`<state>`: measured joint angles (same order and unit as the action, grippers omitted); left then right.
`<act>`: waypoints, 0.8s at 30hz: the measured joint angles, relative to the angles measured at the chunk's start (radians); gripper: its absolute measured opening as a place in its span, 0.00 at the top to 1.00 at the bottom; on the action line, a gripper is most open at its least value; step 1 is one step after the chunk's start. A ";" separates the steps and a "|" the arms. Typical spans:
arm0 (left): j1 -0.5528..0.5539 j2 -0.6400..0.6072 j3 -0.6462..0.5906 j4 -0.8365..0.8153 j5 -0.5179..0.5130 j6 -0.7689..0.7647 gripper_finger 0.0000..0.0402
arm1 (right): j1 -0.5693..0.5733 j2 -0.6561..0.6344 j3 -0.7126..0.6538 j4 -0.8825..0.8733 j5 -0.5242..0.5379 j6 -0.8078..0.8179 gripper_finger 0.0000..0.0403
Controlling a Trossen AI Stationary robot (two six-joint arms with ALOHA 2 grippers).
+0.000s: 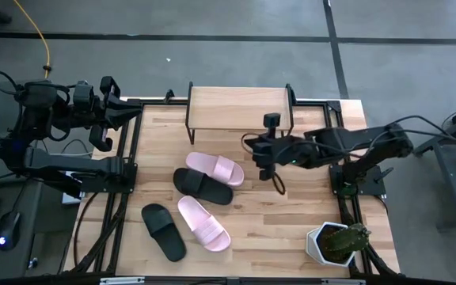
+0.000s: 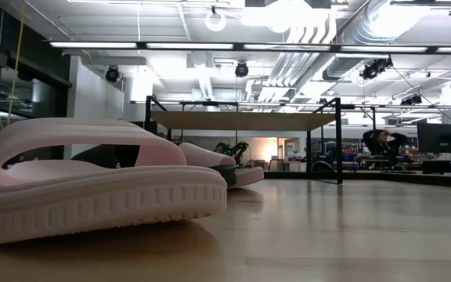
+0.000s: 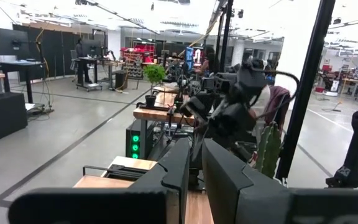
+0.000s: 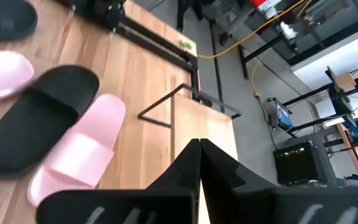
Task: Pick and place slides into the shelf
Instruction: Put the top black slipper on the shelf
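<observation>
Pink slides (image 2: pixel 92 184) are lying before the shelf (image 1: pixel 240 105); the right gripper (image 1: pixel 278 184), fingers together and holding nothing, is hovering beside them.

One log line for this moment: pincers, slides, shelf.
right pincer: shut, empty, beside slides | left pincer: parked, table's edge | four slides: on table | shelf: no slides on top

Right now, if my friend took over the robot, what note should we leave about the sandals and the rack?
Right tool: shut, empty, over the table right of the upper pink slide.
Left tool: parked at the table's left edge, holding nothing, nearly shut.
Slides: all four on the table. The upper pink one overlaps a black slide; the other black slide and pink slide lie nearer the front.
Shelf: at the far edge, no slides on it.
Done: nothing placed. Left: all four.
</observation>
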<state>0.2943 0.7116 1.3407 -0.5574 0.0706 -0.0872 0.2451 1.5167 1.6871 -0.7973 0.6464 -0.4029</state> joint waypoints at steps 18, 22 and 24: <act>0.000 0.000 0.000 0.000 0.000 0.004 0.91 | -0.055 0.092 -0.001 -0.007 -0.138 -0.047 1.00; 0.000 0.000 0.000 0.000 0.000 0.004 0.91 | -0.072 0.094 -0.001 -0.007 -0.213 -0.069 1.00; 0.000 0.000 0.000 0.000 0.000 0.004 0.91 | -0.083 0.094 -0.001 -0.007 -0.254 -0.077 1.00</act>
<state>0.2942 0.7116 1.3407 -0.5571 0.0706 -0.0834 0.1618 1.6104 1.6863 -0.8047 0.3920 -0.4801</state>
